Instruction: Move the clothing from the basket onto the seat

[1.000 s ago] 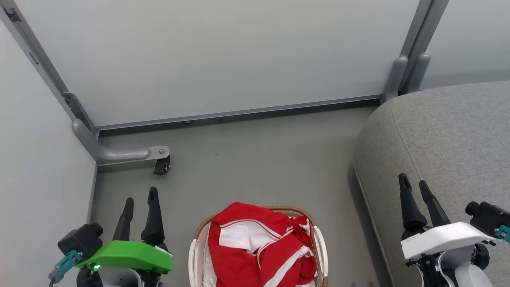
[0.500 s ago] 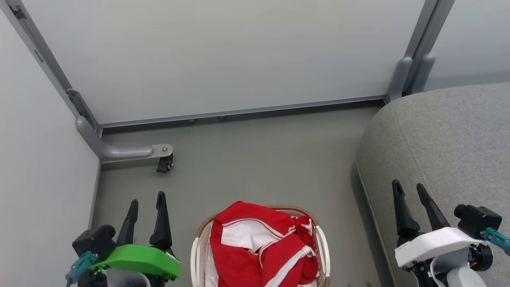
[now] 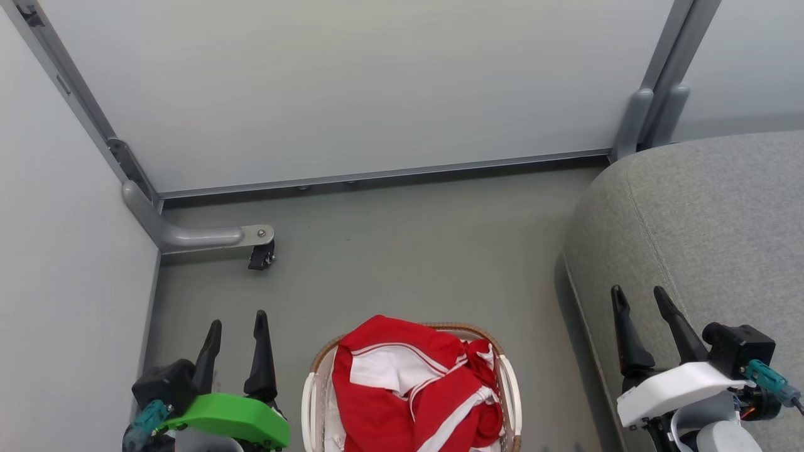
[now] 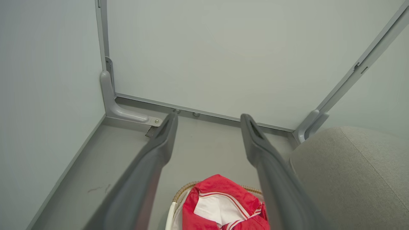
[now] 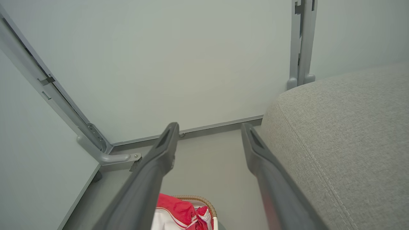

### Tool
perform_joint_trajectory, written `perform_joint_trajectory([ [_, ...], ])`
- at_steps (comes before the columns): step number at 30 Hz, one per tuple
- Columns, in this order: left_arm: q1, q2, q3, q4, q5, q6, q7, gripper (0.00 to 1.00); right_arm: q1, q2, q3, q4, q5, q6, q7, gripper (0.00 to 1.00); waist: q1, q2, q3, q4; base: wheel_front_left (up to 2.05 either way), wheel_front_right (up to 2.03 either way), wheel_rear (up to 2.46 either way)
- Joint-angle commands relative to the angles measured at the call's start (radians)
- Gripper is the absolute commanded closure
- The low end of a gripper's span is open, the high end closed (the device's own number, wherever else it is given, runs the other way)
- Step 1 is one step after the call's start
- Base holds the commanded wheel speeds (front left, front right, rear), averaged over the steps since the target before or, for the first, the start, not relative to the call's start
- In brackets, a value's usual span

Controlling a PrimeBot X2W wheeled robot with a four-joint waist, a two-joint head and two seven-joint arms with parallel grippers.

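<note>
Left gripper (image 3: 237, 320): two long dark tapered fingers, parted, nothing between them, pointing up the head view at lower left. Wrist capped by a bright green plastic cover (image 3: 229, 417); black camera block (image 3: 164, 384) on its outer side.

Right gripper (image 3: 638, 292): two long dark tapered fingers, parted, empty, at lower right, leaning slightly leftward. Wrist capped by a white plastic cover (image 3: 672, 384); black camera unit (image 3: 736, 345) on its outer side.

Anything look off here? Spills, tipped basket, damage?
Nothing stands out. The clothing is heaped inside the basket, which sits upright on the floor beside the seat. The left hand and right hand are both open, holding nothing, clear of the basket.
</note>
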Motion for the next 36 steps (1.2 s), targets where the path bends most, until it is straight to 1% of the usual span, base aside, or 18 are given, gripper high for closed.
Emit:
perform_joint_trajectory([
  [1, 0.0, 0.007, -0.004, 0.0, 0.022, -0.005, -0.011, 0.0, 0.009, -0.006, 0.0, -0.006, -0.025, 0.0, -0.011, 0.0, 0.0, 0.0, 0.0, 0.001, 0.0, 0.0, 0.0],
  [21, 0.006, 0.008, -0.018, 0.039, 0.164, 0.008, -0.054, 0.0, 0.016, -0.009, 0.01, -0.008, -0.203, 0.0, -0.054, 0.0, 0.0, 0.0, 0.004, 0.008, 0.0, 0.0, 0.0],
  [36, 0.006, 0.009, -0.039, 0.064, 0.247, 0.013, -0.081, 0.0, 0.023, -0.01, 0.014, -0.02, -0.311, 0.0, -0.08, 0.0, 0.0, 0.0, 0.007, 0.012, 0.0, 0.0, 0.0],
])
